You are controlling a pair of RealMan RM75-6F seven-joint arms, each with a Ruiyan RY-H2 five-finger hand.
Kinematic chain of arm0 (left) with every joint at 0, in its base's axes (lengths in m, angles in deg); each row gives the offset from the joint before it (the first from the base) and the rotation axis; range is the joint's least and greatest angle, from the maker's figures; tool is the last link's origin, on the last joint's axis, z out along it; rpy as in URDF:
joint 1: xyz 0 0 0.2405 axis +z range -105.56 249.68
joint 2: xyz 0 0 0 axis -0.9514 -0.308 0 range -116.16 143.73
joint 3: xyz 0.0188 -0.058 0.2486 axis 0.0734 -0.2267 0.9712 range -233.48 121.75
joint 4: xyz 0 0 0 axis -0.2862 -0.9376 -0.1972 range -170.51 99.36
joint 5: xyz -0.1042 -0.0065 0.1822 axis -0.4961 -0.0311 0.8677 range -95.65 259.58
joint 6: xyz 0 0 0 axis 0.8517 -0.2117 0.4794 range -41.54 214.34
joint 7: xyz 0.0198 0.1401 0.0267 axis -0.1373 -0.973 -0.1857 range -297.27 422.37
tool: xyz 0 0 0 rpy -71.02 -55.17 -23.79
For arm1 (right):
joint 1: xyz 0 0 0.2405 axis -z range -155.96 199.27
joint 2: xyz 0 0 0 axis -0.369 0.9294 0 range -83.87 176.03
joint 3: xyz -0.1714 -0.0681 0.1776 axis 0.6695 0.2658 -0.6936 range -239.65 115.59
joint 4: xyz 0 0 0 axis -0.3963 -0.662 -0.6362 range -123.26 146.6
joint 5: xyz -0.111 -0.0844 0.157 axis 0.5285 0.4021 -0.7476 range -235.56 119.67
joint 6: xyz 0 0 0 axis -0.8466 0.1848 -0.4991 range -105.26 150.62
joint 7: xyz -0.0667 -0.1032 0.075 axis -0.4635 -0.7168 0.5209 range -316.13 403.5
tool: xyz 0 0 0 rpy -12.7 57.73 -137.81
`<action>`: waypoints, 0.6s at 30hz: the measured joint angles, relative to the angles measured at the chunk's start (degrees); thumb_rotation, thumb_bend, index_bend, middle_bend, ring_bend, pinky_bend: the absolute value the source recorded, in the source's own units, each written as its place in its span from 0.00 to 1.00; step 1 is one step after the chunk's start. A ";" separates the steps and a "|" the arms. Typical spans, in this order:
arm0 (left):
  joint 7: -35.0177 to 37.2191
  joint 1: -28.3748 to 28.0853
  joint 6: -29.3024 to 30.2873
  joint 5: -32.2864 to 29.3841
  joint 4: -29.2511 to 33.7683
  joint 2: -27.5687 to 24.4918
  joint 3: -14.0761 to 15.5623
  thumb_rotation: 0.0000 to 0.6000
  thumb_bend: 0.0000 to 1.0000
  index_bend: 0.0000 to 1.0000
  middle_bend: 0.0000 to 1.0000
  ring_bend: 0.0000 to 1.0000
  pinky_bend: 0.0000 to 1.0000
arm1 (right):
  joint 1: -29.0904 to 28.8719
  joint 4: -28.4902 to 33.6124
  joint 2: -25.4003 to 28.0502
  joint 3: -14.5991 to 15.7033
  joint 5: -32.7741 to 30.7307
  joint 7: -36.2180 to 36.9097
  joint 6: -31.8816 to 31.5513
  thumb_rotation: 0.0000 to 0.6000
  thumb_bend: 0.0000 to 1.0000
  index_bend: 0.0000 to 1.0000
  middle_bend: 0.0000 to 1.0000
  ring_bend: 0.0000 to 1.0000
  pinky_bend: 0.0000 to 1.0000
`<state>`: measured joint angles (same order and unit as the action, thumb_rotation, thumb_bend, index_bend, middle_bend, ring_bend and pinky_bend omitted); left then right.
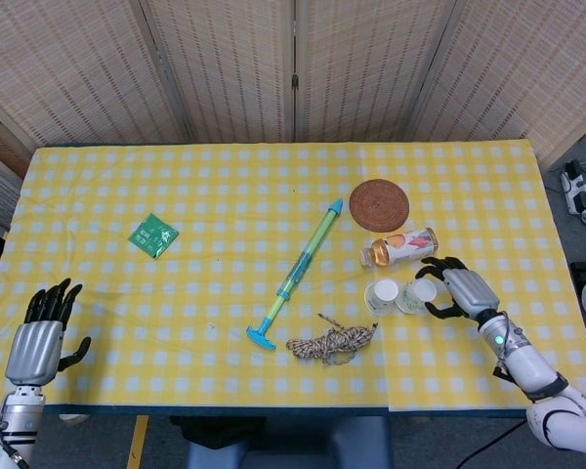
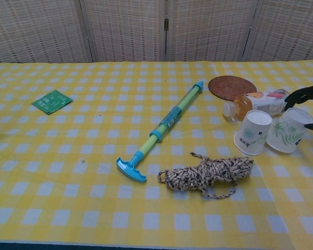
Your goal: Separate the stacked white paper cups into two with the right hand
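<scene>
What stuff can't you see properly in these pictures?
- Right hand: the chest view's right edge cuts it off, leaving only dark fingertips. Whether it grips the second cup is unclear.
- Left hand: shows only in the head view, outside the chest view.
- Bottle: label print too small to read.
- Green packet: writing too small in both views.
- First cup: its inside faces away in the chest view.

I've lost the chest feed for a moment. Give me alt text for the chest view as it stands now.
Two white paper cups with green prints sit upside down, side by side, on the yellow checked tablecloth, with the right hand's black fingers around the right one. Nearby lie a plastic drink bottle, round woven coaster, coiled rope, blue-green toy pump and green packet.
</scene>
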<state>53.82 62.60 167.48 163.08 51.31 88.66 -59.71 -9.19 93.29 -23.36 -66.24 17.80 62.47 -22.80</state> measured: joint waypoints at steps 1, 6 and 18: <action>0.01 0.00 -0.01 -0.02 -0.02 0.01 0.00 1.00 0.38 0.05 0.00 0.00 0.00 | -0.04 -0.02 -0.07 0.00 -0.03 -0.14 0.03 1.00 0.46 0.39 0.15 0.12 0.03; 0.07 0.06 0.02 -0.07 -0.05 -0.01 -0.01 1.00 0.38 0.05 0.00 0.00 0.00 | -0.22 -0.21 -0.41 -0.04 -0.38 -0.91 0.26 1.00 0.46 0.39 0.14 0.12 0.03; 0.09 0.11 -0.03 -0.06 -0.10 0.05 0.06 1.00 0.38 0.05 0.00 0.00 0.00 | -0.31 -0.46 -0.73 -0.07 -1.10 -2.09 0.55 1.00 0.46 0.26 0.12 0.12 0.02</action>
<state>53.91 62.71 167.45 163.03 51.21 88.72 -59.65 -9.50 92.84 -24.09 -66.32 16.70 60.38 -22.25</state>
